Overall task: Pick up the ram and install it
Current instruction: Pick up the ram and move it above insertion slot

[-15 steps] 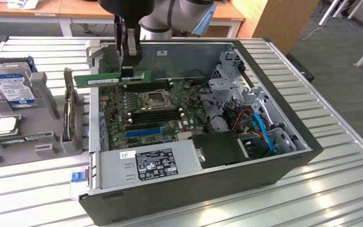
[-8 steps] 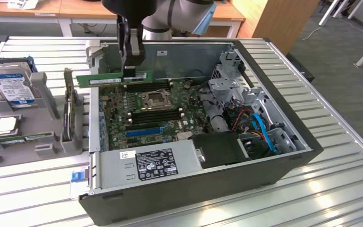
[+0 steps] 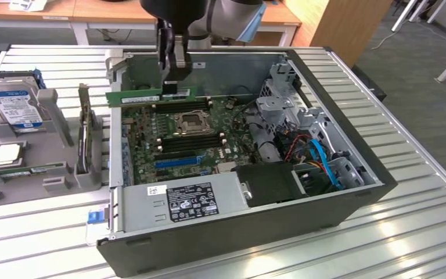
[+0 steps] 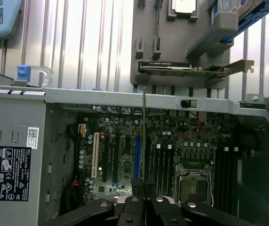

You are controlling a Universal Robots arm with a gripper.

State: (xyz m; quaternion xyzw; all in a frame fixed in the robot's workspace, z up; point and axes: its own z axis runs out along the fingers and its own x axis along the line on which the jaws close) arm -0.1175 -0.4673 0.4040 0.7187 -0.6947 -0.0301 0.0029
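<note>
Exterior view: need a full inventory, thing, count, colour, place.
table: 1, silver slats, under everything
computer case: 1, dark grey, open, on table
motherboard: 1, green, inside case
power supply: 1, silver-grey, case's near end
cables: few, blue, case's exterior-view right side
holder: 1, grey, exterior view's left of case
hard drive: 1, silver, blue label, in holder
processor chip: 1, silver, on holder
graphics card: 1, dark, on edge in holder
ram: 1, green, over motherboard's far slots
gripper: 1, black, shut on ram
</note>
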